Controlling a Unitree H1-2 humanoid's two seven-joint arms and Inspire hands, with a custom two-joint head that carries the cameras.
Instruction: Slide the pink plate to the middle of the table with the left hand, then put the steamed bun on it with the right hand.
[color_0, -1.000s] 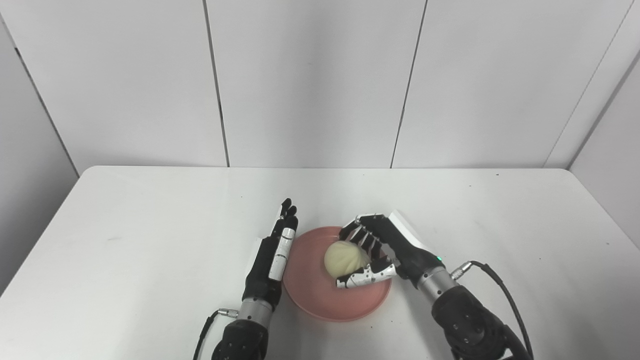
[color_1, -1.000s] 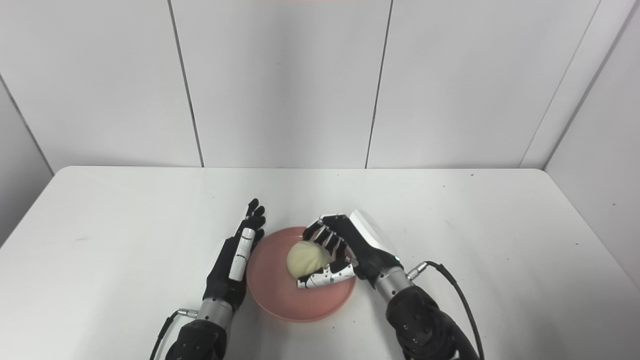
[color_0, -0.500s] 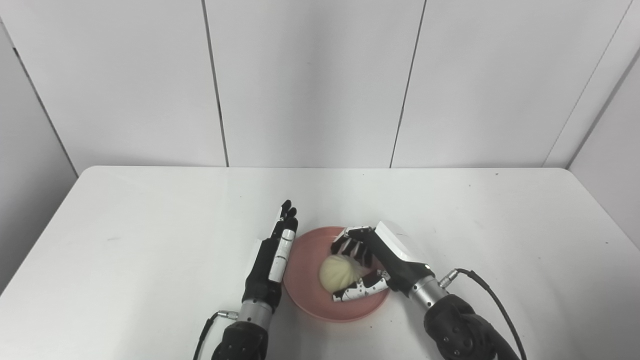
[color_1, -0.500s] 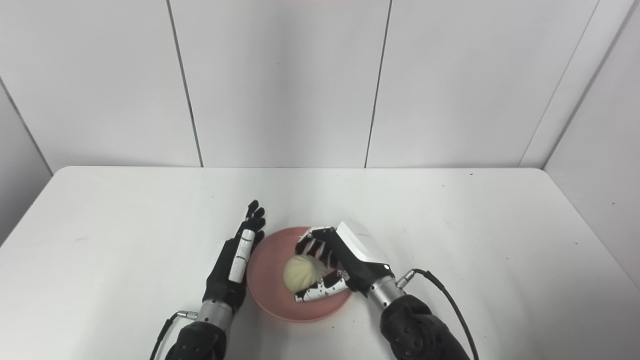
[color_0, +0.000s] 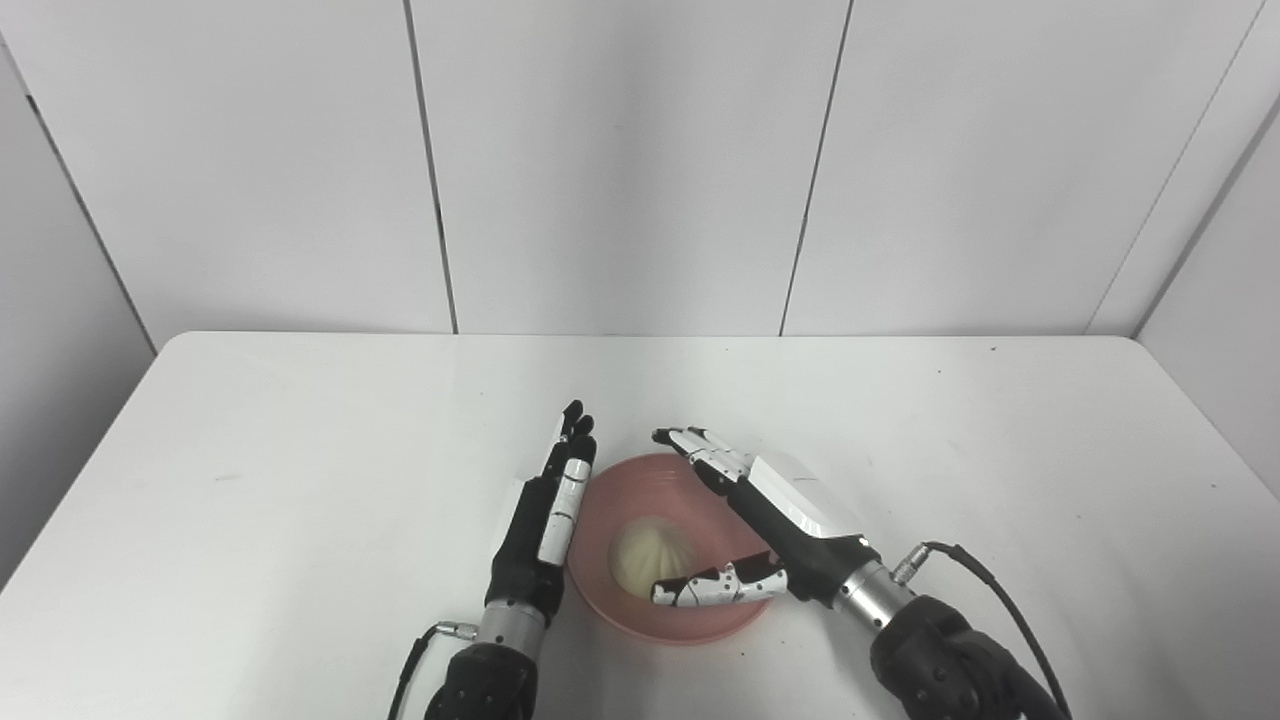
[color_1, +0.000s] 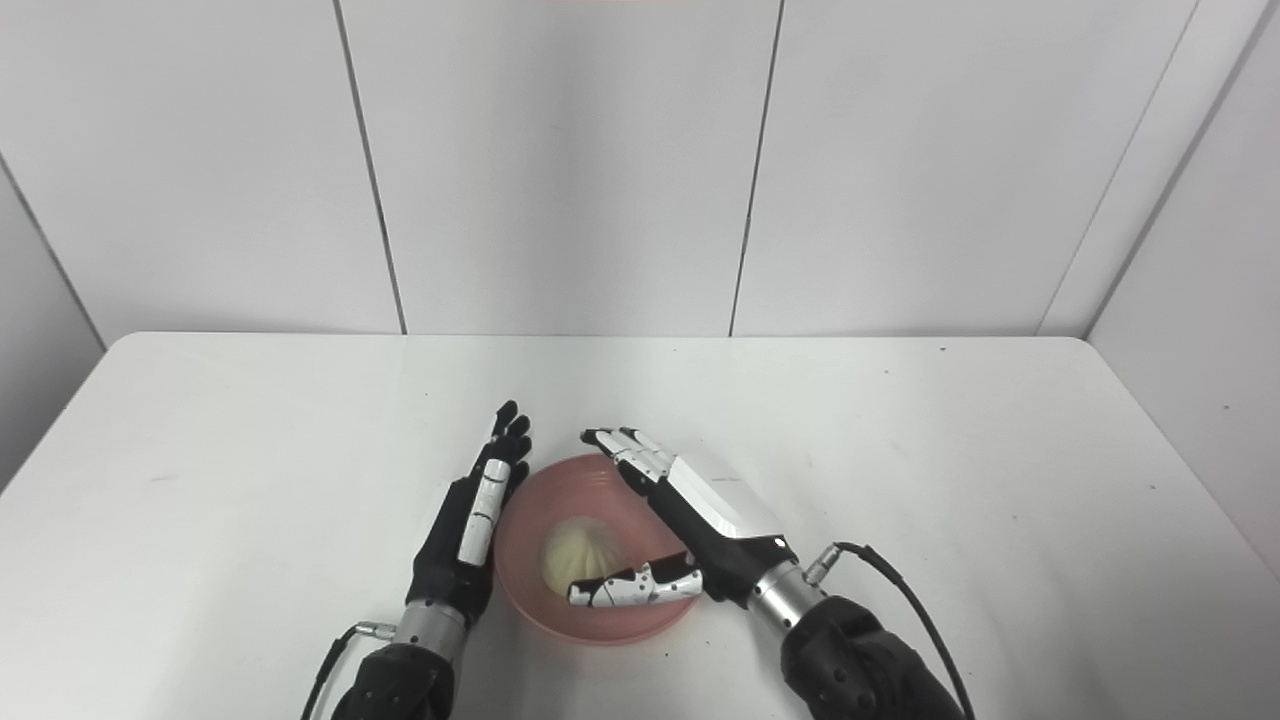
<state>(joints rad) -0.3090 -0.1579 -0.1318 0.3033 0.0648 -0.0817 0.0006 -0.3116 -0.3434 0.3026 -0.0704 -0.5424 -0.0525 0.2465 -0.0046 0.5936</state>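
White panelled wall behind a white desk (color_0: 300, 450). Near the front middle, a pink plate (color_0: 600, 500) with a pale steamed bun (color_0: 635, 553) resting in it. Right robot hand (color_0: 775, 525) spread wide open above the plate's right side, fingers (color_0: 695, 450) stretched over the far rim, thumb (color_0: 705, 588) just in front of the bun, holding nothing. Left robot hand (color_0: 545, 510) flat and open, fingers straight, edge against the plate's left rim.
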